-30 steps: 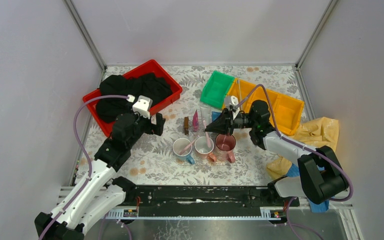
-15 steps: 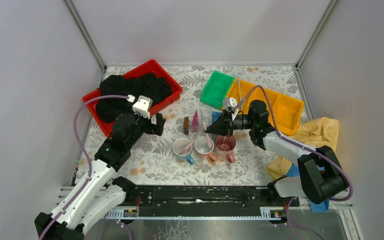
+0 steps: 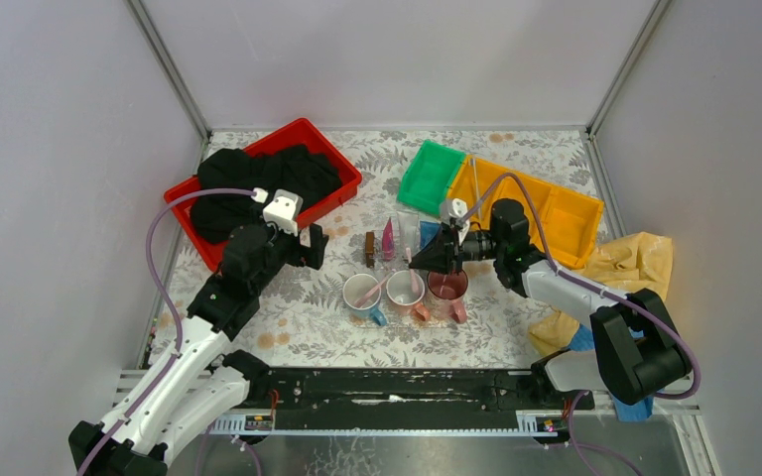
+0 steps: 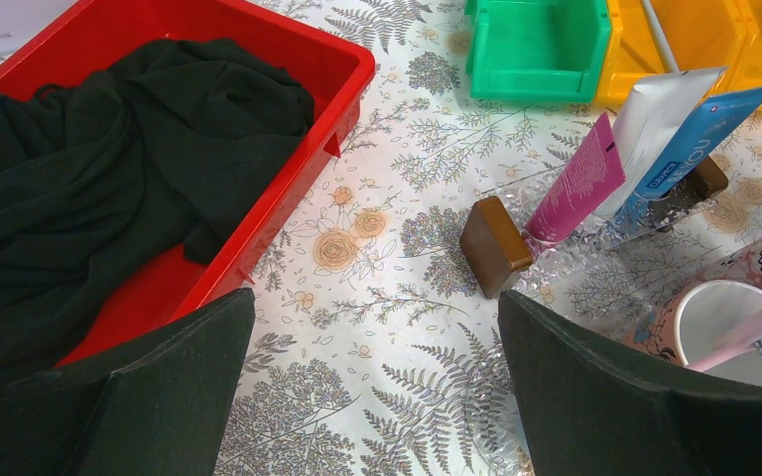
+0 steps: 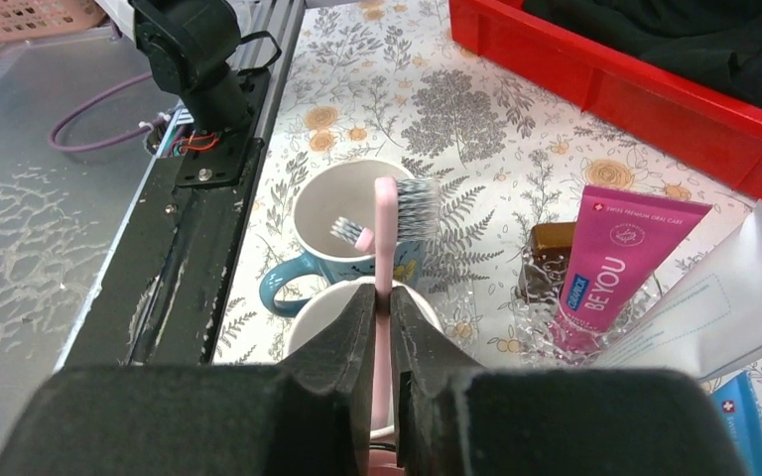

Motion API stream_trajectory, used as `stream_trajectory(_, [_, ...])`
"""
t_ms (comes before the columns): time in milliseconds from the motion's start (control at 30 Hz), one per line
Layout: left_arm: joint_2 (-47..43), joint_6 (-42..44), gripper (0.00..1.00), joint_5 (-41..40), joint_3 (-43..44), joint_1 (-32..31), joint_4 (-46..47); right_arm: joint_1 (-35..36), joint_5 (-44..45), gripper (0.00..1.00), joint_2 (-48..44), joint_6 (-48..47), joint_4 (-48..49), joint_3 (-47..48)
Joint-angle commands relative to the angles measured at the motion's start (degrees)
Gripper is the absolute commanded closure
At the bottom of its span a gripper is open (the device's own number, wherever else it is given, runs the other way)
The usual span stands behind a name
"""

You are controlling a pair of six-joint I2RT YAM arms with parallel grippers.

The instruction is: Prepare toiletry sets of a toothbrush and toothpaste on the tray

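The magenta tube (image 5: pixel 610 263) is showing "SWISS PREMIUM ORAL CARE" and "BE YOU" in white lettering, and a small blue band down its side seems to read "CURAPROX". The blue tube (image 4: pixel 699 139) is carrying similar print, of which only "YOU" is coming through clearly. The white tube (image 4: pixel 660 114) between them is showing no legible text. All three are leaning with their crimped ends up in a clear crinkled holder (image 4: pixel 605 238) that has a brown block (image 4: pixel 496 246) at its end. The right gripper (image 5: pixel 385 297) is pinching a pink toothbrush (image 5: pixel 385 233) by the handle, its jaws pressed tight against it. The brush's long axis is standing upright, crosswise to the fingers, with the head at the upper end and the grey-white bristles facing the tubes. Its handle is crossing above the rim of the pale mug (image 5: pixel 322 307) just under the fingertips. Its head is showing against the white-blue mug (image 5: pixel 332 203), where a second toothbrush (image 5: pixel 349 233) is lying. The left gripper (image 4: pixel 375 307) is hovering with its fingers spread wide and nothing between them, above the flowered table (image 4: pixel 377 198) beside the red bin (image 4: pixel 347 69) of black cloth (image 4: pixel 109 178).
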Motion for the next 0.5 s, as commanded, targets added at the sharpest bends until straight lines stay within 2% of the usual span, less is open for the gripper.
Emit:
stream_trajectory(0, [-0.46,0.98,0.00,0.47,-0.54,0.45,3.09,0.47,0.35,0.83,-0.36,-4.56,-3.68,2.08])
stream_trajectory(133, [-0.63,1.01,0.00,0.49,-0.55,0.41,3.14,0.40,0.19,0.74,-0.91,-6.96,-8.36,3.94])
stream_trajectory(267, [-0.80,1.00,0.00,0.54,-0.50,0.45,3.14,0.02,-0.60,0.59,-1.48,-8.51,-14.25,6.56])
stream_trajectory(467, [-0.99,1.04,0.00,0.48,-0.46,0.45,3.09,-4.37,-5.91,0.53,-2.79,-7.76,-22.71,11.70])
